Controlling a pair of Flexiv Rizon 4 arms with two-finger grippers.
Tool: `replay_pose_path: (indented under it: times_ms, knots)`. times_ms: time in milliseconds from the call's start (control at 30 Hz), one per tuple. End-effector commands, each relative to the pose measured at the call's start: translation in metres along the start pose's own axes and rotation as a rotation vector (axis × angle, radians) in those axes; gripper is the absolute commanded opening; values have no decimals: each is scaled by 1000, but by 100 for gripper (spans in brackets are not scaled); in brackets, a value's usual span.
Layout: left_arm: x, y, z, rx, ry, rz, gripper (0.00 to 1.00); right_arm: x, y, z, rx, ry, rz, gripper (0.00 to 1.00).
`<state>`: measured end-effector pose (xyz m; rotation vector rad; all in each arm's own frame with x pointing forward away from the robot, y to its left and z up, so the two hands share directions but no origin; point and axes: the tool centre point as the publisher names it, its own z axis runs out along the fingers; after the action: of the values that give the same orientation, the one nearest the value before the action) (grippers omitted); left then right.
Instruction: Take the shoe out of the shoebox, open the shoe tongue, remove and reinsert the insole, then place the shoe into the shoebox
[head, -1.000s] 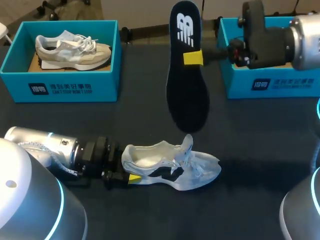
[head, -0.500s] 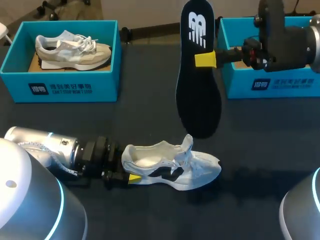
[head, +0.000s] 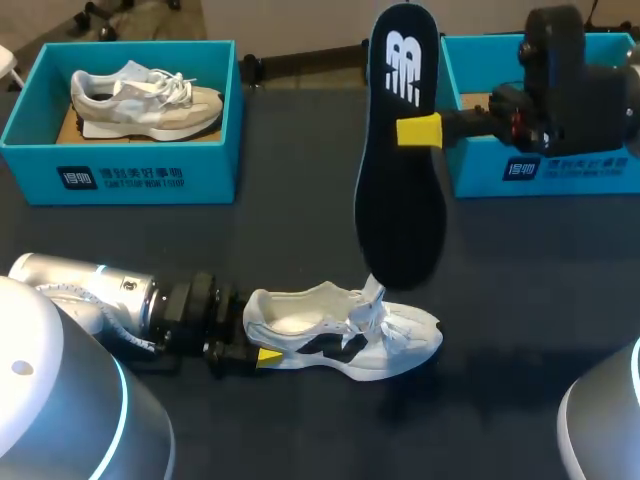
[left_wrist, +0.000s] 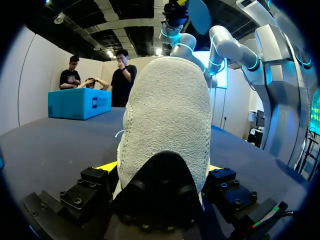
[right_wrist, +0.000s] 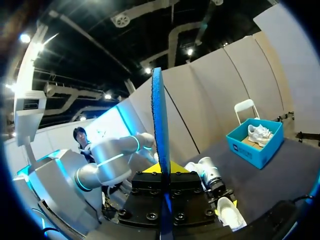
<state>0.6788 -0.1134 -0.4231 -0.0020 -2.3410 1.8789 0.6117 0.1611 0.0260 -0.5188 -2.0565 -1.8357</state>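
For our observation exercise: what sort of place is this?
Probably a robot test bench for shoe handling: a dark table with a teal shoebox holding a beige shoe, while the left gripper clamps a white shoe by the heel and the right gripper holds up a dark insole.

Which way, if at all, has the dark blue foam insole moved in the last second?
Yes. In the head view the dark blue foam insole, in the right pincer, shifted right, toward the right-hand teal cardboard shoebox.
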Motion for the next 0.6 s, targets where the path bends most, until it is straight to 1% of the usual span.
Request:
replay_pose_path:
  times_ms: [33,133,300,600]
  knots:
    - [0,0,0,0,-2,0,0,14,-2,1,26,-56,23,0]
    - [0,0,0,0,-2,0,0,18,-2,3,38,-67,37,0]
    - [0,0,0,0,-2,0,0,25,-3,5,55,-53,37,0]
    - [0,0,0,0,-2,0,0,26,-4,5,55,-47,36,0]
